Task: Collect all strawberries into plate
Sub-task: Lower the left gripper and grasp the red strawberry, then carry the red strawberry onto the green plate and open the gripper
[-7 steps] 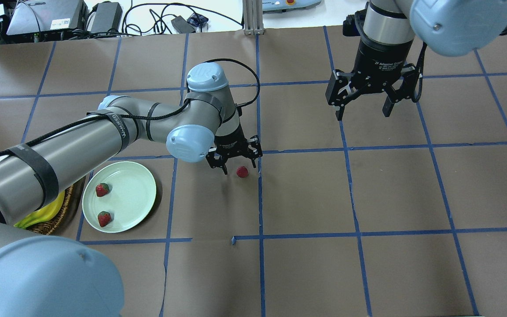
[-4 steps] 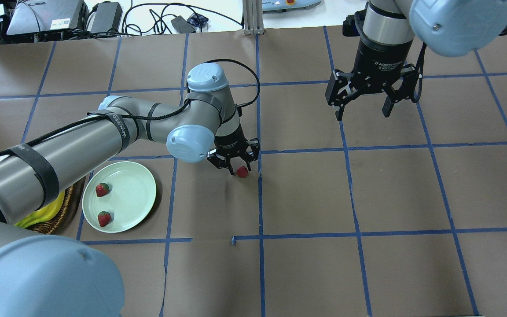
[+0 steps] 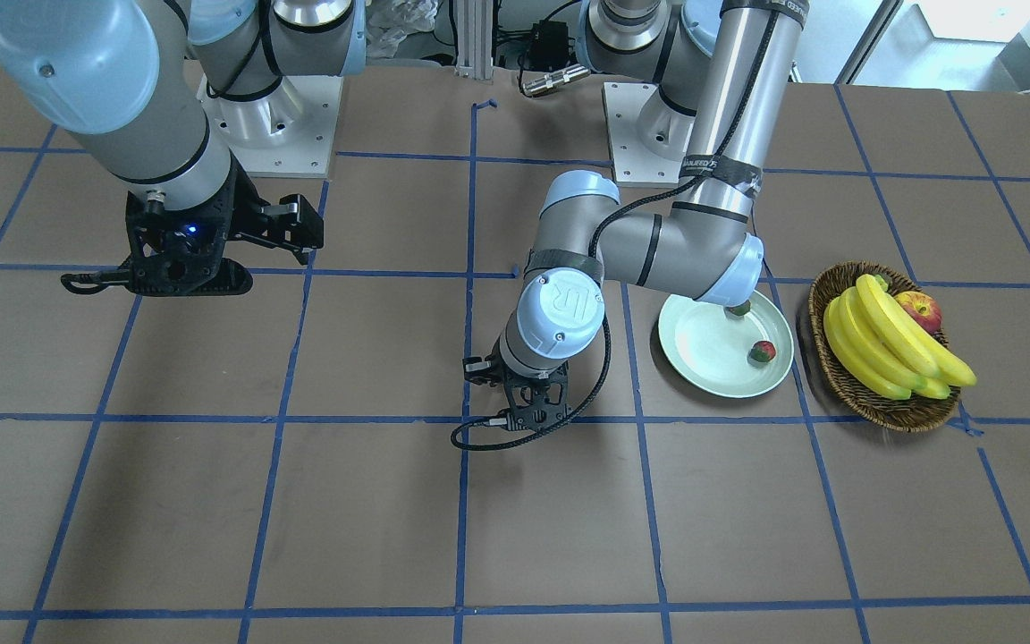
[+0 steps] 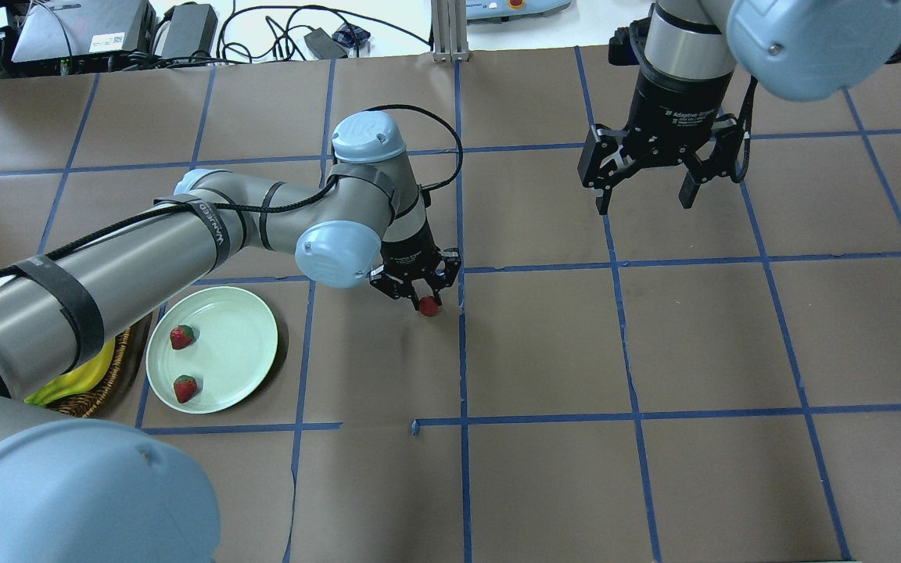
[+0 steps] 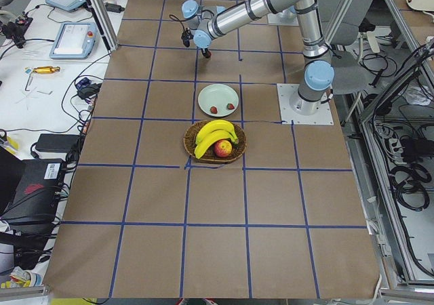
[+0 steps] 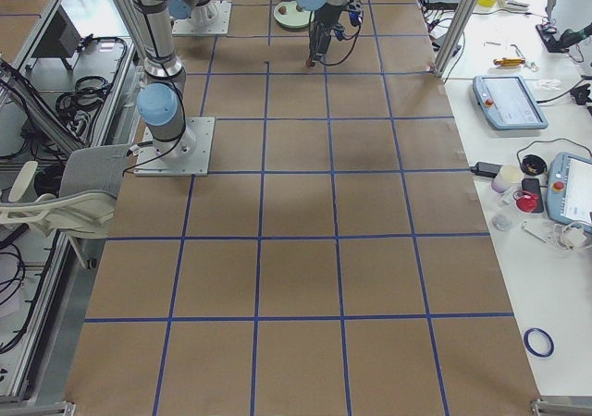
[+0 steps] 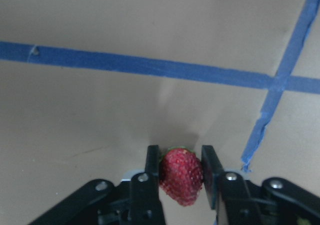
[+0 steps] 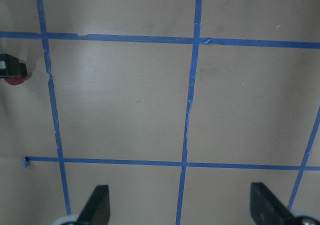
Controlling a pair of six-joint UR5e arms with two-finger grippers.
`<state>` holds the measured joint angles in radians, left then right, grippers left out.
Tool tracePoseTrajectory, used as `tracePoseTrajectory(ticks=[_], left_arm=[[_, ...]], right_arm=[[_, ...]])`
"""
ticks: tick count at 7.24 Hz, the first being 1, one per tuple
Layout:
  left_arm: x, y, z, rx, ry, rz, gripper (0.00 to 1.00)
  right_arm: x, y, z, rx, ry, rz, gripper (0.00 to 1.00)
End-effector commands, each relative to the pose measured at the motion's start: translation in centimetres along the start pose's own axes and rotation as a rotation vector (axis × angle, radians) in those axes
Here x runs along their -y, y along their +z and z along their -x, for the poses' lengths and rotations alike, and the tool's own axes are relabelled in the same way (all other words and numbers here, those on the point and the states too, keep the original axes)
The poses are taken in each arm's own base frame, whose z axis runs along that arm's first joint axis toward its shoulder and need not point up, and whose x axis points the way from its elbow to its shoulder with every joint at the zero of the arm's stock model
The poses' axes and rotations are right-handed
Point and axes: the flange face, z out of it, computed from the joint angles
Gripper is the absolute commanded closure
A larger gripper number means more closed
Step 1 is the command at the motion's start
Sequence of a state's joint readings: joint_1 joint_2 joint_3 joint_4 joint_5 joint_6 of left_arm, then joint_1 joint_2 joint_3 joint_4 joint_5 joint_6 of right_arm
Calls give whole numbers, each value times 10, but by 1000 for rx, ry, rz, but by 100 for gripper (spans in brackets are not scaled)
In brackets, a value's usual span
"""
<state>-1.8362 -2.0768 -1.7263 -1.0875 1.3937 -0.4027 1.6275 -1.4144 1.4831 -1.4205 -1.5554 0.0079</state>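
Note:
A red strawberry [image 7: 181, 182] with a green cap sits between the fingers of my left gripper [image 4: 424, 300], which is shut on it low over the brown paper near a blue tape crossing. From overhead the berry [image 4: 428, 307] shows just under the fingertips. The pale green plate [image 4: 241, 314] lies to the left of it and holds two more strawberries [image 4: 181, 337] [image 4: 185, 388]. My right gripper [image 4: 644, 205] hangs open and holds nothing, far off over the right half of the table.
A brown wicker basket [image 3: 904, 416] with bananas [image 3: 882, 340] and an apple [image 3: 919, 310] stands just beyond the plate [image 3: 703, 344], partly under my left arm in the overhead view. Blue tape lines grid the paper-covered table.
My left gripper has stayed at the loose strawberry and gone from open beside it to shut on it. The right arm has barely moved.

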Motion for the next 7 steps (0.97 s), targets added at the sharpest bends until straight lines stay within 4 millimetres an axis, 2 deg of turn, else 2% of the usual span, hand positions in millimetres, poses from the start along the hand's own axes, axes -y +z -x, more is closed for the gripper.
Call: tracePoseTrajectory(ticks=[1,2,4,6,7], left_arm=[[-5,-35,1,-11,6,-48,100],[-7,-55,10,-3,-4,-50,100],[-1,-81,53,61,96,-17,100],[14,-88,106,135,149,9,100],[19,-89,125,145,173,35,100]], right_arm=[[0,-1,0,-2,-2,-1,0],[0,0,0,-2,-2,0,0],[-1,-1,0,-2,-3,-1,0],[-1,-1,1,6,3,-3,0],[0,-1,0,2,4,-4,0]])
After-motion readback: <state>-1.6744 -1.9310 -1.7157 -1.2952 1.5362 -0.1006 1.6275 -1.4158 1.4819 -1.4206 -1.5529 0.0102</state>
